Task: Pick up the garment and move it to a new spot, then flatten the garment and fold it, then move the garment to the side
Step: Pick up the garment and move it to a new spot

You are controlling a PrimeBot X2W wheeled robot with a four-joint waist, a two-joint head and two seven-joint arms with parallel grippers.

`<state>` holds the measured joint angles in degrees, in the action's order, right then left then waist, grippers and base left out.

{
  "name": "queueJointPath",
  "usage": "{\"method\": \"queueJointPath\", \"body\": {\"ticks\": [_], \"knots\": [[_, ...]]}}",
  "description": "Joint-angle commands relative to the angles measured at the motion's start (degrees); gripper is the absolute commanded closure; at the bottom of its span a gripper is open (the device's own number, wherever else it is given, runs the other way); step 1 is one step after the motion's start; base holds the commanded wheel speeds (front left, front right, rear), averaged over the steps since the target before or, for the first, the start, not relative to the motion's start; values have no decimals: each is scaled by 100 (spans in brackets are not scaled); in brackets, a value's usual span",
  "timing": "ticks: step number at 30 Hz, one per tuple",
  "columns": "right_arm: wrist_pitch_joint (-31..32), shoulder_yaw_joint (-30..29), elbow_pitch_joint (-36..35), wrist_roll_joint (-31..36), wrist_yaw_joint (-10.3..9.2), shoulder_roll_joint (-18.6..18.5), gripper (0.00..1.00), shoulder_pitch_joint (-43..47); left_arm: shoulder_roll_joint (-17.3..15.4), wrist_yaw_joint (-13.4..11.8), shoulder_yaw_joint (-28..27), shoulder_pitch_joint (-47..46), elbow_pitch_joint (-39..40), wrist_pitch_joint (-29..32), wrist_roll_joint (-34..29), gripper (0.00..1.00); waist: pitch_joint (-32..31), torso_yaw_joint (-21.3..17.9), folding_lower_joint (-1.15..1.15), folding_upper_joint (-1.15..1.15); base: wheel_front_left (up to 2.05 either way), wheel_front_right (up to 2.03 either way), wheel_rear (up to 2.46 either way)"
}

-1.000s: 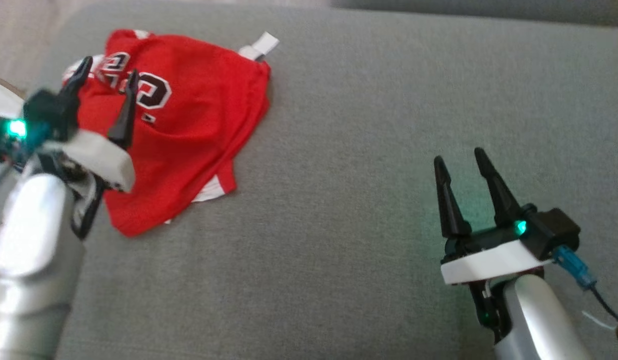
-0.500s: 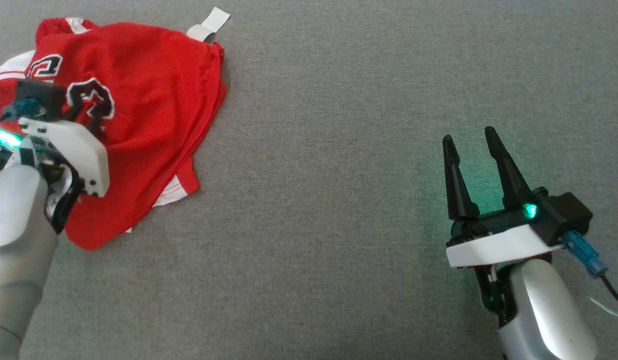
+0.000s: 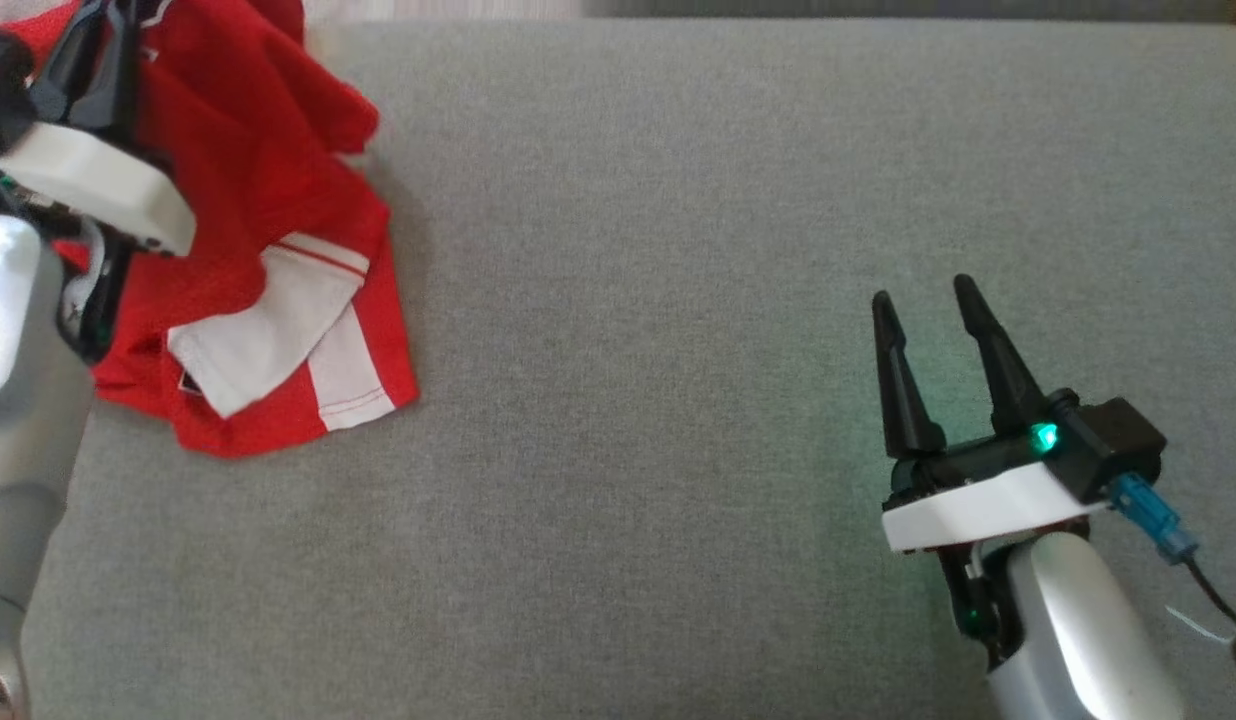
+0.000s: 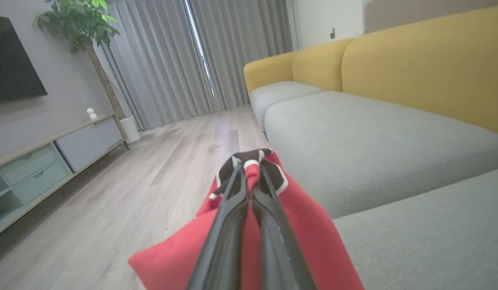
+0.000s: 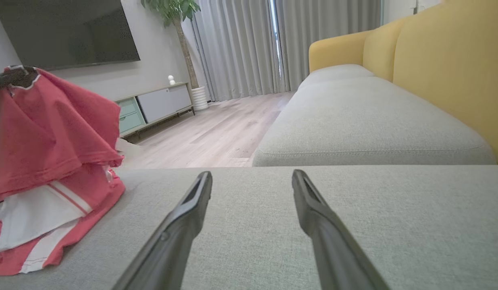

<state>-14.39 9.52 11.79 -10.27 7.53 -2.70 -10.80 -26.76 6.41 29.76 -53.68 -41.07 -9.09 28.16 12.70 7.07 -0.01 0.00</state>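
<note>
**A:** When you look at the upper left of the head view, what is the left gripper doing?

**B:** Its two fingers are pinched together on a bunch of the red garment. A second ago they were spread wide over it.

**A:** Where is the garment now?

**B:** Its top is pulled up by the pinch. Its bottom lies on the grey cushion at the left side. Before, it lay flatter, with black numbers showing. Now white parts show at the bottom.

**A:** And at the lower right?

**B:** The right gripper hangs over the cushion with its fingers apart, far from the garment. It looks the same as before. The camera has shifted a bit too.
</note>
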Motion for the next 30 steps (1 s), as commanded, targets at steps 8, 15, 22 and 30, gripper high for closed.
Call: {"method": "queueJointPath", "body": {"ticks": [8,15,22,30], "knots": [[-61,247,-162,-167,-4,-18,0,100,-76,-271,-140,64,1204,302,127,100,-376,-320,1,0,0,0,0],[-61,291,-197,-299,-4,-18,0,101,296,-636,124,423,2374,834,192,100,-446,-807,1,0,0,0,0],[-61,405,-300,-451,-4,-18,0,-30,831,-941,383,488,2766,1063,208,100,-299,-1528,1,0,0,0,0],[-61,442,-411,-665,-4,-18,0,-177,1316,-1015,453,-16,2349,787,132,54,-22,-2167,1,0,0,0,0]]}}
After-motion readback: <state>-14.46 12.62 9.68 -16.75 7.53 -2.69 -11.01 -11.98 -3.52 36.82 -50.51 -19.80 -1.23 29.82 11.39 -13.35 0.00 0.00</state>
